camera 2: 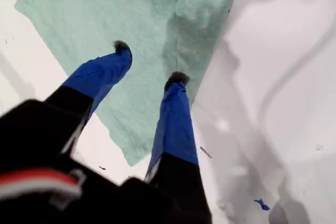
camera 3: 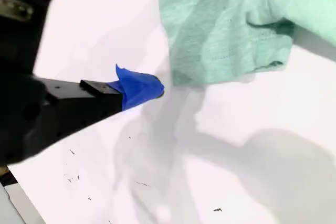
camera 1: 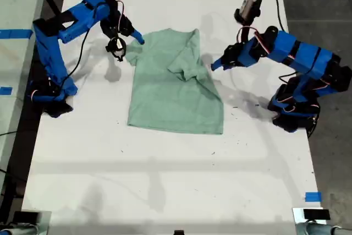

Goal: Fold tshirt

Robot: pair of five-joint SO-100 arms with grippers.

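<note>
White tabletop (camera 1: 165, 180) is carrying the tshirt (camera 1: 176, 92) at centre, long axis 12-to-6. My first gripper (camera 2: 149, 62) is hovering parted, empty, over its 3 o'clock edge (likely the nearer arm). My second gripper (camera 1: 120, 45) is waiting off the 10 o'clock sleeve, opening unreadable.

A robotics lab: white worktable (camera 1: 165, 180) with blue tape (camera 1: 312, 196) markers.

My first gripper (camera 2: 149, 61) has its two blue fingers (camera 2: 176, 124) spread apart, tips angled downward. In the exterior view it (camera 1: 133, 41) is on the arm at that view's right, which rises from its base, elbow bent, and reaches inward. My second gripper (camera 1: 216, 65), on the arm at the exterior view's left, reaches low and inward. Only one blue fingertip (camera 3: 140, 88) shows at its wrist, so I can't tell its jaw gap.
</note>
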